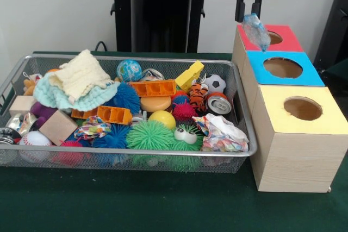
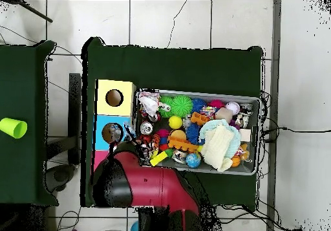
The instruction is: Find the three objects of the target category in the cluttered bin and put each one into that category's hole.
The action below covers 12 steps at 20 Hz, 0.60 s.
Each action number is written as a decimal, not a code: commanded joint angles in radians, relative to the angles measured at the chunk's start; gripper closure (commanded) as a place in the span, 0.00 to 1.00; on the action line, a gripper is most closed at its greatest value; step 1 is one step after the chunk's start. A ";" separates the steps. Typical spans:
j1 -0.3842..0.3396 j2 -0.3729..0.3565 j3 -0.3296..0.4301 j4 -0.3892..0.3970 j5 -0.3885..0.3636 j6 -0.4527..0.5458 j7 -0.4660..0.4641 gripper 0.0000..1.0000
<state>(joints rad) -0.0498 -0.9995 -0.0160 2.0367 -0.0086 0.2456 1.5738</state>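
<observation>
The wire mesh bin holds a heap of toys, balls, blocks, cloth and a can; it also shows in the overhead view. To its right stand three wooden boxes in a row. The middle, blue-topped one has the hole, also in the overhead view. My gripper hangs from the top edge, shut on a crumpled bluish clear plastic piece. The piece dangles over the near left part of the red-topped box, just behind the blue top's far edge. In the overhead view the arm hides the gripper.
The yellow-topped box is nearest the camera, with its own hole. In the bin are a cream cloth, a crushed can, spiky green balls and orange blocks. A green cup lies on its side on a side table.
</observation>
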 commanded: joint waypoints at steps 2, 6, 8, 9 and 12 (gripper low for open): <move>0.025 0.071 0.007 0.081 0.047 -0.002 0.244 1.00; 0.037 0.102 0.004 0.088 0.050 -0.056 0.256 1.00; 0.043 0.117 0.005 0.095 0.052 -0.084 0.266 1.00; 0.046 0.123 0.005 0.098 0.054 -0.095 0.270 1.00; 0.055 0.139 0.005 0.104 0.063 -0.126 0.281 1.00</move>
<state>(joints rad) -0.0008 -0.9263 -0.0219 2.0699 0.0072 0.2032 1.5740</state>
